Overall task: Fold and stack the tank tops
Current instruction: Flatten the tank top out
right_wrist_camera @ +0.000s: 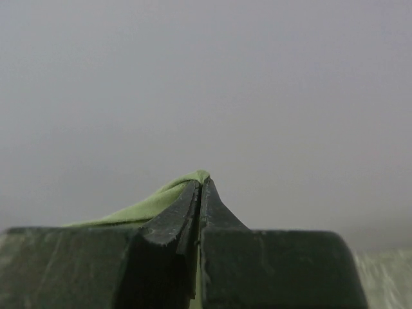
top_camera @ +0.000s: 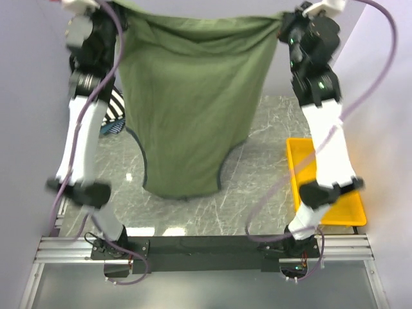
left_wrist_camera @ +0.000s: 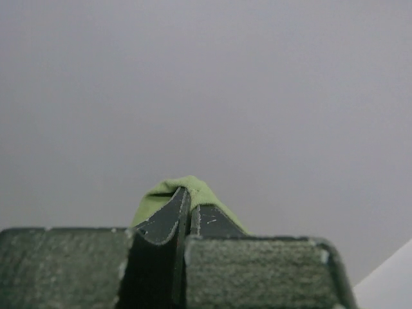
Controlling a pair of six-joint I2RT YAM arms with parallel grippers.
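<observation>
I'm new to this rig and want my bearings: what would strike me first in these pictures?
An olive green tank top hangs spread like a curtain across the middle, stretched between the left arm and right arm, their jaws shut on its upper corners. At the right of the marble table sits a yellow tray, and a striped cloth peeks out beside the left arm.

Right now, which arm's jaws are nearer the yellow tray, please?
Right. The right arm holds its jaws shut on the olive green tank top, up on the yellow tray side; the left arm grips the opposite corner, across the shirt.
</observation>
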